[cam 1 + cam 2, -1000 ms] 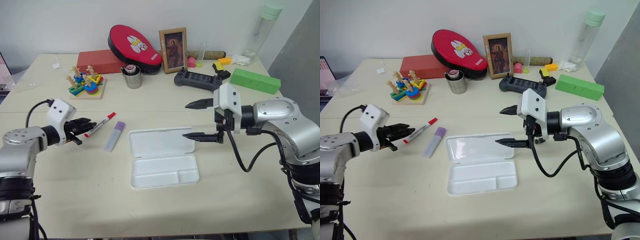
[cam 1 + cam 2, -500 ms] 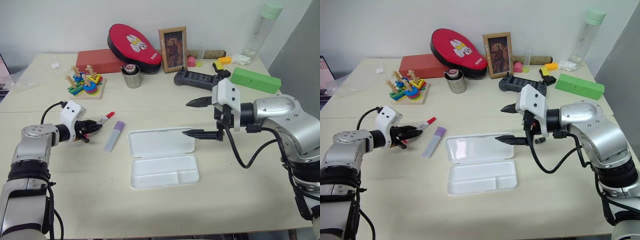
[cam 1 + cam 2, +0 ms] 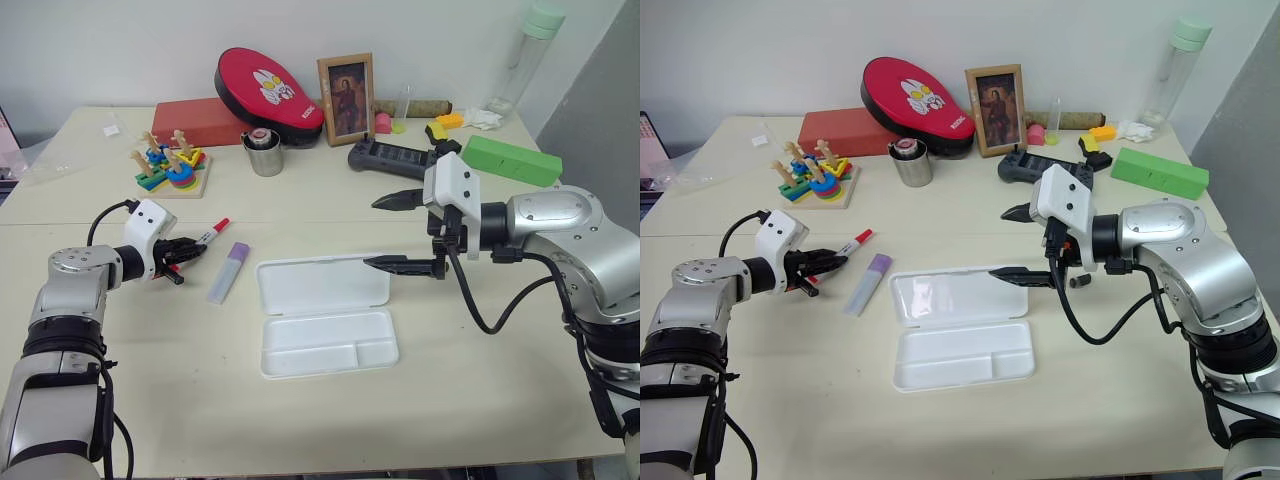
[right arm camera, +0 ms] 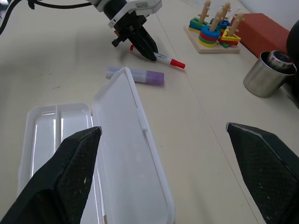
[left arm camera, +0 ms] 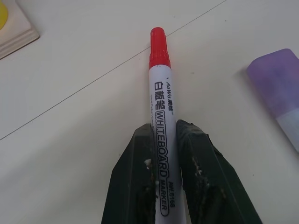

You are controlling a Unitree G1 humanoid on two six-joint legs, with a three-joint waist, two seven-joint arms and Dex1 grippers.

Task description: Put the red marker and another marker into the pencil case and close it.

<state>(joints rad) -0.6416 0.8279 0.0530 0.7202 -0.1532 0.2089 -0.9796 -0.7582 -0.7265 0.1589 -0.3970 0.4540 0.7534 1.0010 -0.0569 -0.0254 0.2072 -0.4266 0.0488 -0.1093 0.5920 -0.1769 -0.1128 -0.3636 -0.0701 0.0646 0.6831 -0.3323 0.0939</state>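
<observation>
Tabletop: "WHITEBOARD MARKER" red marker

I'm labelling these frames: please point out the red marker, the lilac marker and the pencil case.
red marker (image 5: pixel 161 100), left wrist view, on its white printed barrel.
lilac marker (image 3: pixel 238 252), left eye view, on its purple cap.
pencil case (image 3: pixel 322 283), left eye view, on its open lid.

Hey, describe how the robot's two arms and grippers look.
Both arms are rounded silver-grey metal segments with black joints and looping black cables. Each wrist carries a white boxy housing. The left gripper and right gripper each have two black tapered fingers.
</observation>
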